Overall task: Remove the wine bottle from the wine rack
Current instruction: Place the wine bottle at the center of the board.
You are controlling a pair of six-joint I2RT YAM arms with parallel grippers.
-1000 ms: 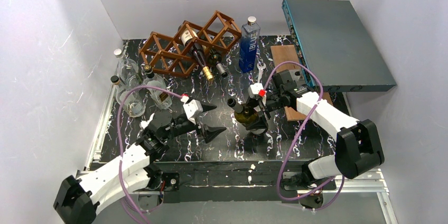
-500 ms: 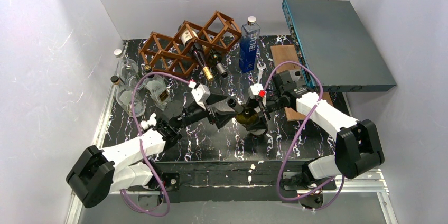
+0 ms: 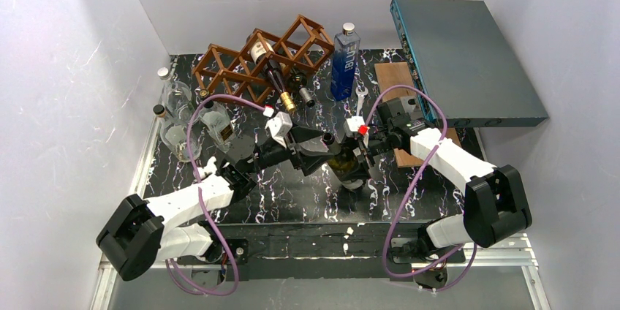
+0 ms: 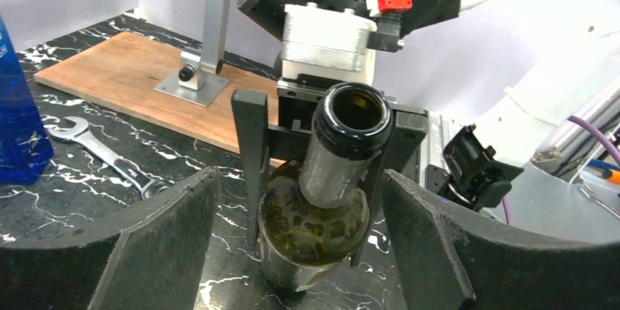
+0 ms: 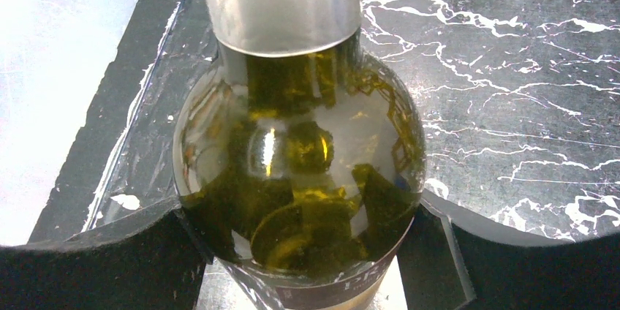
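While the right end effector (image 3: 357,155) clasps the green wine bottle (image 3: 343,161) at its shoulder, over the counter (image 3: 292,194) and well apart from the wine rack (image 3: 241,69), the left end effector (image 3: 326,148) has arrived, jaws parted but narrowing astride the neck: handover likely.

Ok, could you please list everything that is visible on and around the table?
wine rack: one, reddish-brown, back of table
bottles in the rack: two, dark, necks toward the arms
green wine bottle: one, olive green, uncorked, table centre
blue bottle: one, blue, upright, right of the rack
clear bottles: three, colourless glass, left side of table
wrench: one, silver, between blue bottle and board
wooden board: one, light brown, right side
metal stand: one, silver, on the board
flat box: one, grey-blue, back right
table: one, black marbled
left hand: one, black, open around the green bottle's neck
right hand: one, black, gripping the green bottle's body
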